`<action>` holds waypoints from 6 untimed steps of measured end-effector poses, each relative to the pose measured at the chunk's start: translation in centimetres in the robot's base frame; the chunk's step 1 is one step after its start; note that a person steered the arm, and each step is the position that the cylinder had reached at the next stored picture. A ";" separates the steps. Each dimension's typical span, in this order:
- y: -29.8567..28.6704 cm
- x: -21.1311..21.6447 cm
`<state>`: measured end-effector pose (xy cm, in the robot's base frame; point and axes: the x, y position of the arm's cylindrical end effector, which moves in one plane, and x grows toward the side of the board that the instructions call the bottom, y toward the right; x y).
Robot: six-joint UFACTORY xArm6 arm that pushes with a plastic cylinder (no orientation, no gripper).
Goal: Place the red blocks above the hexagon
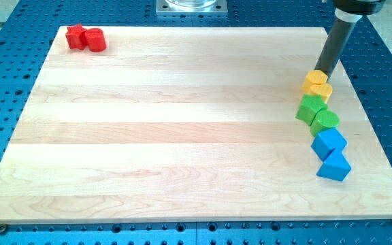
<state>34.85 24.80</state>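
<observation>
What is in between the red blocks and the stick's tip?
Nothing. In the camera view, only bare wooden board lies between the red blocks, at the view's top left, and my tip, which sits just above the yellow blocks on the right.

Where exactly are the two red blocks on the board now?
The red blocks sit touching in the board's top-left corner of the camera view, far from the yellow blocks and my tip at the view's right.

On the pale wooden worktop [182,136], two red blocks [86,38] sit at the top left. The dark rod's tip [323,71] touches the yellow hexagon block [314,80] at the right.
</observation>
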 end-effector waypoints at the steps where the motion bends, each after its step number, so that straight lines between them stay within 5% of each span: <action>1: -3.6 -2.7; 3: -32.2 -1.4; 4: -40.5 -6.3; 5: -52.1 -6.0; 6: -55.2 -5.1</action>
<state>29.71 -30.44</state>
